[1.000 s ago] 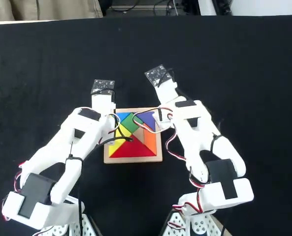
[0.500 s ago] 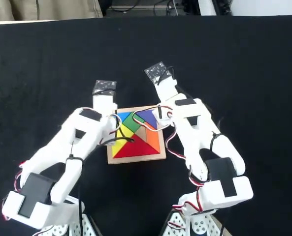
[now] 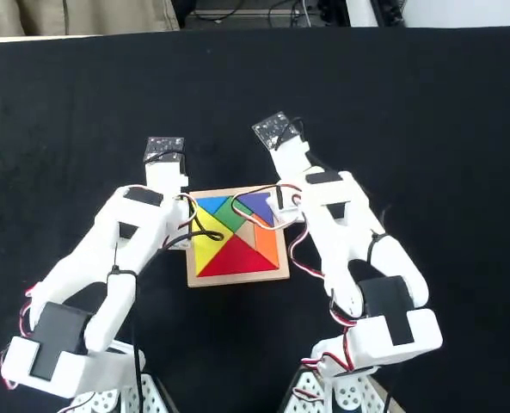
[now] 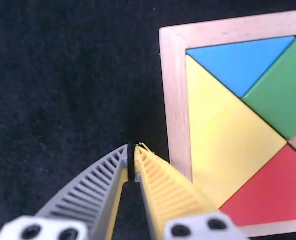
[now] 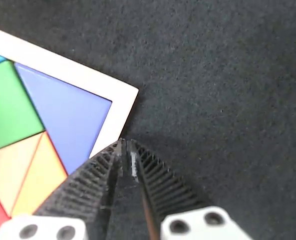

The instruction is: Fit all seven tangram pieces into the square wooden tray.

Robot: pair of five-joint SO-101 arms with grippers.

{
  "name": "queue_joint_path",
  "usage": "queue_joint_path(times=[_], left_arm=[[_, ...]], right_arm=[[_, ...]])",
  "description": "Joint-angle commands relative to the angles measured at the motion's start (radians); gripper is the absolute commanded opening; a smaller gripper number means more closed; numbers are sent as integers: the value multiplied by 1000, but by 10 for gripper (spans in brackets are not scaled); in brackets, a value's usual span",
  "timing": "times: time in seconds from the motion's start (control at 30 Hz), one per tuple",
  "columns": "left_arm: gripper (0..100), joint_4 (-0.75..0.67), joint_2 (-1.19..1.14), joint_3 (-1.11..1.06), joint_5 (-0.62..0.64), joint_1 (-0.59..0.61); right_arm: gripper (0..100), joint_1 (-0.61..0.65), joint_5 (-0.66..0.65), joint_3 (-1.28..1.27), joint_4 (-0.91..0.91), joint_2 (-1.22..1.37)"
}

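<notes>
Sitting between the two pairs of jaws, the square wooden tray (image 3: pixel 237 278) lies flat on the black, felt-like surface (image 3: pixel 409 103). Its pale, smooth rim frames flat, painted pieces packed edge to edge. Nearest the left jaws is a large yellow triangle (image 4: pixel 222 145), with a blue triangle (image 4: pixel 237 60) beyond it along the rim and a large red triangle (image 4: pixel 272 185) meeting its slanted edge. A green square (image 4: pixel 282 95) sits further in from the left jaws. Nearest the right jaws is a purple triangle (image 5: pixel 68 120) tucked into the tray's corner, with an orange piece (image 5: pixel 38 175) and a paler peach piece (image 5: pixel 13 165) alongside.

The left jaws are closed with their ribbed tips together, empty, just beside the tray's outer edge over the cloth. The right jaws are likewise closed on nothing, tips just beside the rim near the purple corner.
</notes>
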State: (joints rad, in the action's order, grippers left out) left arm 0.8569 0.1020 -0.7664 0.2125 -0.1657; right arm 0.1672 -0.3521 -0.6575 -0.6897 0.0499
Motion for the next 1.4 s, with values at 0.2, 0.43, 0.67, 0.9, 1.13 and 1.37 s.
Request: queue_joint_path(times=[0.2,0.43,0.67,0.9,1.13,1.37], left_arm=[[30,-3,12,53,5,10],[30,-3,12,53,6,10],[30,-32,12,48,6,12],[30,-126,9,45,2,10],[30,-130,12,54,6,59],[33,-224,2,65,6,59]], right_arm=[[11,20,-14,42,-29,-5],[11,63,-60,-59,31,-91],[11,66,-54,-171,112,-217],[11,64,-54,-171,114,-217],[11,34,-54,-168,121,-217],[11,-2,-52,-162,129,-219]])
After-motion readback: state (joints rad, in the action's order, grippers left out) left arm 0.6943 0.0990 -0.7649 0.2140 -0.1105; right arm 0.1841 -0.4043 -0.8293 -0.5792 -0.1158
